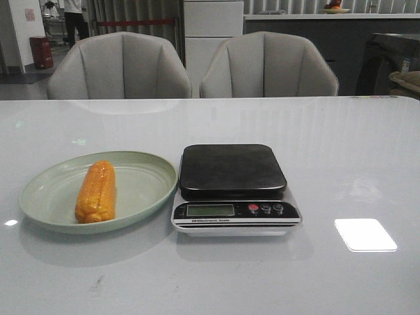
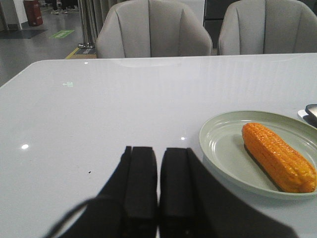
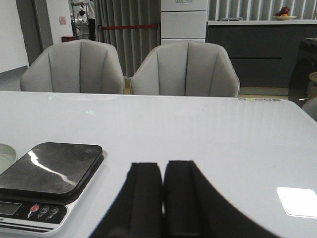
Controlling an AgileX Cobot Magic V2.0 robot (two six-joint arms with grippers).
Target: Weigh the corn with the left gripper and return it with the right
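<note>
The orange-yellow corn (image 1: pixel 96 191) lies lengthwise on the pale green plate (image 1: pixel 146 169) at the table's left. It also shows in the left wrist view (image 2: pixel 277 156) on the plate (image 2: pixel 218 144). The kitchen scale (image 1: pixel 233 187) with a dark platform stands just right of the plate; its platform is bare. It shows in the right wrist view (image 3: pixel 47 176) too. My left gripper (image 2: pixel 158 151) is partly open and empty, over the table left of the plate. My right gripper (image 3: pixel 163 166) is partly open and empty, right of the scale. Neither gripper shows in the front view.
Two grey chairs (image 1: pixel 118 65) (image 1: pixel 268 64) stand behind the table's far edge. A bright light patch (image 1: pixel 365 234) reflects on the white tabletop right of the scale.
</note>
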